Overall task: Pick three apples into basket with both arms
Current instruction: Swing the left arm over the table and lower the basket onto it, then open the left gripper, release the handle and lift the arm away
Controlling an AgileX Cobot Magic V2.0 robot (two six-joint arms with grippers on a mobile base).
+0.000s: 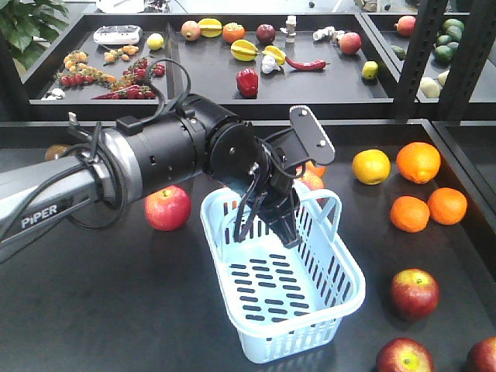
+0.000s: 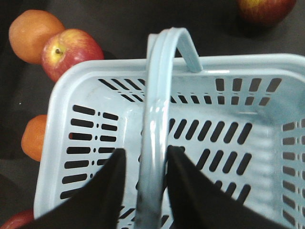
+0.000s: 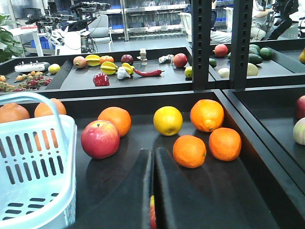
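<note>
Right wrist-mounted view: the right gripper (image 3: 151, 152) hangs low over the dark table (image 3: 224, 195), its fingers closed to a thin slit and carrying nothing that shows (a red-and-yellow sliver seen through the slit cannot be identified). One red apple (image 3: 100, 138) lies ahead of it and to its left, between the basket (image 3: 33, 171) and a cluster of oranges (image 3: 189, 151). Being round, it offers no long axis to line up on.

That apple looks like the right arm's to take, because the left gripper (image 2: 147, 150) is at the basket. Its fingers (image 2: 112, 191) straddle the basket's handle (image 2: 157, 95), one touching it and the other a sliver apart, so whether they are actually clamped cannot be told.

The basket stands empty on the table, its long side running away from the robot. From the front, a second apple (image 1: 167, 208) sits just left of the basket, and three more apples (image 1: 414, 293) lie at the near right. The only legible lettering is "PIPER" on the left arm (image 1: 77, 194).
</note>
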